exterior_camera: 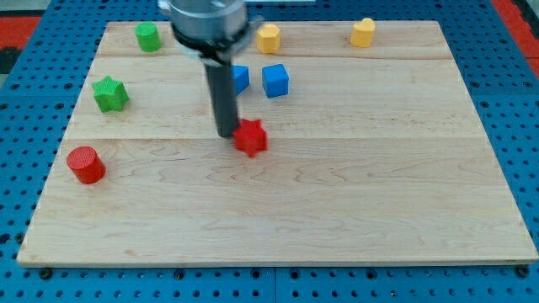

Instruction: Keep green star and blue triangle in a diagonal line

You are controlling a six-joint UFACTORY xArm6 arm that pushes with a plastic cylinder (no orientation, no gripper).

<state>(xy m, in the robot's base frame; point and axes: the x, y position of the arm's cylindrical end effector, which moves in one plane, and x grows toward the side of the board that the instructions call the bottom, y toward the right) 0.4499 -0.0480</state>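
Observation:
The green star (109, 93) lies near the board's left edge, upper part. The blue triangle (240, 78) sits at the upper middle, partly hidden behind my rod. My tip (227, 133) rests on the board below the blue triangle, touching or almost touching the left side of a red star (251, 137). The green star is well to the view's left of my tip.
A blue cube (275, 80) sits right of the blue triangle. A green block (148, 36), a yellow block (268, 37) and another yellow block (363, 32) line the top edge. A red cylinder (85, 164) stands at the left. The wooden board (337, 210) lies on a blue pegboard.

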